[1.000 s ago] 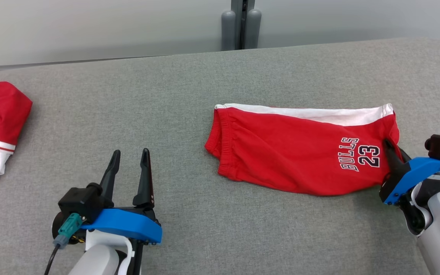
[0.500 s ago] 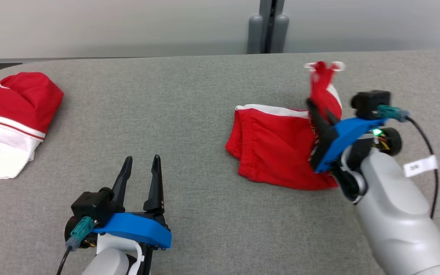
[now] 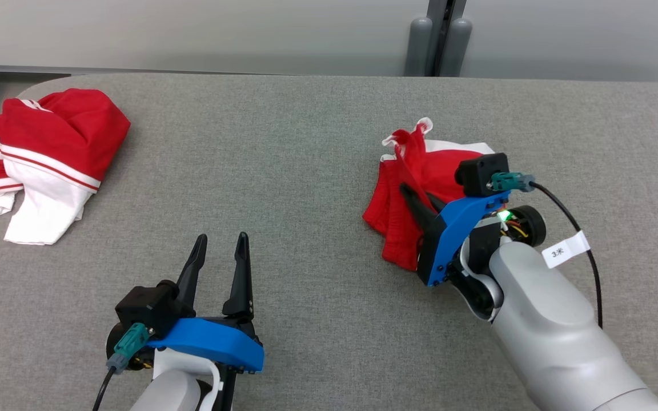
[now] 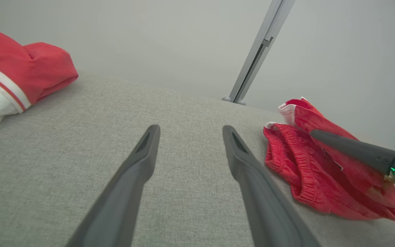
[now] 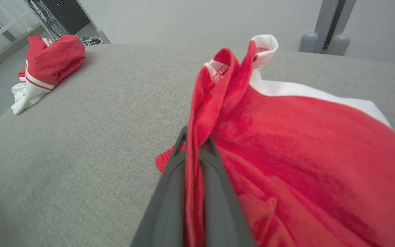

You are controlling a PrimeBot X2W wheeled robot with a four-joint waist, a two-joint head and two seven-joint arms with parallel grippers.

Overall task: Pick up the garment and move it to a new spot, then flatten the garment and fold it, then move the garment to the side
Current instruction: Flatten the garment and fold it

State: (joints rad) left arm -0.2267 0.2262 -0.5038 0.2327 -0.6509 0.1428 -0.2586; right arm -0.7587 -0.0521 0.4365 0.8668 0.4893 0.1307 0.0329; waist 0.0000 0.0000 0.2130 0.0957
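Note:
The garment is a pair of red shorts with a white band, bunched at the right centre of the grey table. My right gripper is shut on its hem edge and holds that edge folded over towards the waistband side. In the right wrist view the red cloth is pinched between the two dark fingers, with a white-tipped corner standing up. The left wrist view shows the shorts at the right. My left gripper stands open over bare table at the lower left, holding nothing.
A second red and white garment lies crumpled at the table's far left corner, also seen as a heap in the right wrist view. A grey post stands behind the table's back edge. Grey table cloth stretches between the two garments.
My right gripper has carried the shorts' right end up and over to the left, folding the flat shorts into a bunch. The camera has turned, shifting the scene right. The left gripper stayed open.

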